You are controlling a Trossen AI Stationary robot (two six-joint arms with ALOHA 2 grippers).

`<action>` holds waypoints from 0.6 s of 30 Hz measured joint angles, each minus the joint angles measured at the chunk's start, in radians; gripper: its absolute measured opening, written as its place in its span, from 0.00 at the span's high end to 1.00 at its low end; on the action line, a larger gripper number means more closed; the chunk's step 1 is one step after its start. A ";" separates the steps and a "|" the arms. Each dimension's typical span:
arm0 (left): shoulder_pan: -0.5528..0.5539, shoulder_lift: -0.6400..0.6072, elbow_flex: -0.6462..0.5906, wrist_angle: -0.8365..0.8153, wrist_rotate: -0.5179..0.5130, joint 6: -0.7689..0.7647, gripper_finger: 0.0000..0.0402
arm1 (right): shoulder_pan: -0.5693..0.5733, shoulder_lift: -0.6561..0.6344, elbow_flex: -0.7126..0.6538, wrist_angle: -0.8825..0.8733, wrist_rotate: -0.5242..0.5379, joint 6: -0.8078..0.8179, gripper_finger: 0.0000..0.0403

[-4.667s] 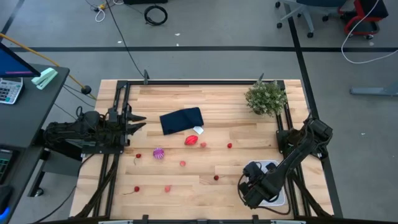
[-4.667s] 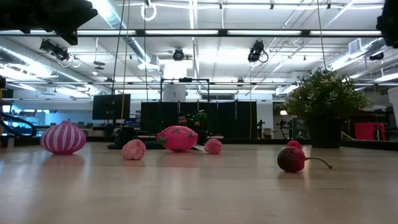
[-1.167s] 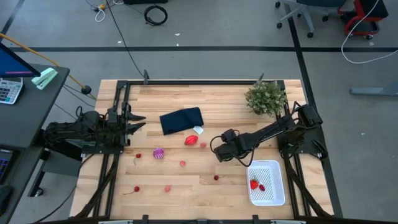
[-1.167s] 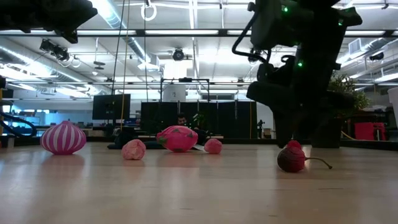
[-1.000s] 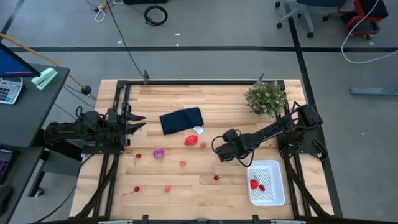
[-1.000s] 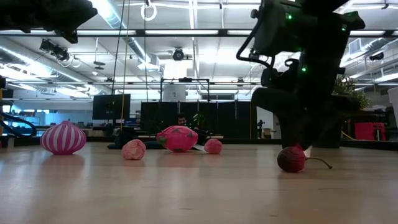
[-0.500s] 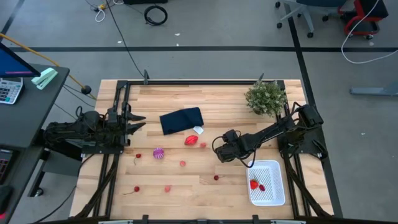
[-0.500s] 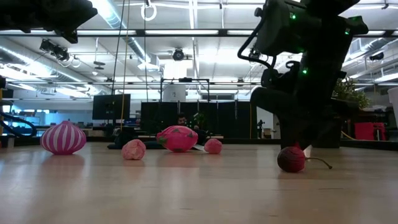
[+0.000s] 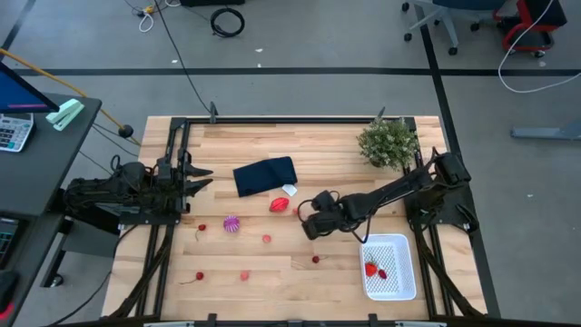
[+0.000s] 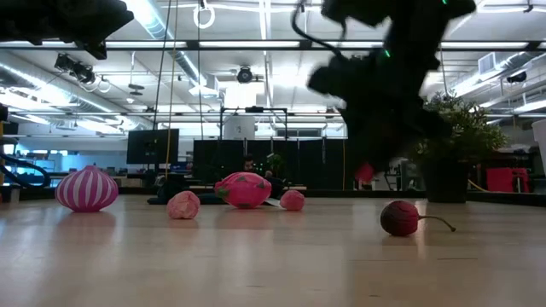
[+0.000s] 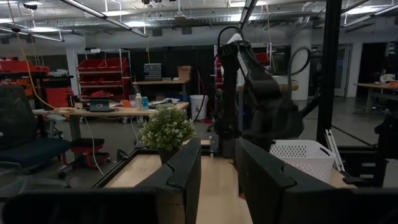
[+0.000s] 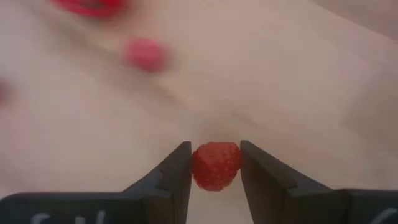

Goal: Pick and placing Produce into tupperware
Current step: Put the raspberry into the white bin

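Right end effector (image 12: pixel 214 167) grips raspberry (image 12: pixel 216 165) (above table).

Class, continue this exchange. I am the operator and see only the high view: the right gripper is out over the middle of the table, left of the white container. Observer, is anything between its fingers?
Observer: Yes. The right wrist view shows the right gripper shut on a red berry.
Operator: Is the berry resting on the wood?
Observer: No. In the low view it hangs above the tabletop.
Operator: And the other arm, parked at the left edge?
Observer: Its wrist view shows the left gripper with a gap between its fingers and nothing in it.
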 joint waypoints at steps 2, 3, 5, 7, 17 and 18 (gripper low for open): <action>0.000 0.000 0.000 0.000 0.000 0.000 0.73 | 0.010 0.000 0.061 -0.027 -0.017 -0.030 0.70; 0.000 0.000 0.000 0.000 0.000 0.000 0.73 | 0.018 0.000 0.090 -0.047 -0.020 -0.035 0.70; 0.000 0.000 0.000 0.000 0.000 -0.001 0.73 | 0.037 0.000 0.149 -0.086 -0.038 -0.035 0.70; 0.000 0.000 0.000 -0.002 0.000 -0.001 0.73 | 0.062 -0.001 0.212 -0.155 -0.057 -0.035 0.70; 0.000 0.000 0.000 -0.017 0.000 -0.003 0.73 | 0.245 -0.001 0.457 -0.642 -0.254 0.266 0.70; 0.000 0.000 0.000 -0.017 0.000 -0.005 0.73 | 0.270 -0.001 0.475 -0.683 -0.281 0.315 0.70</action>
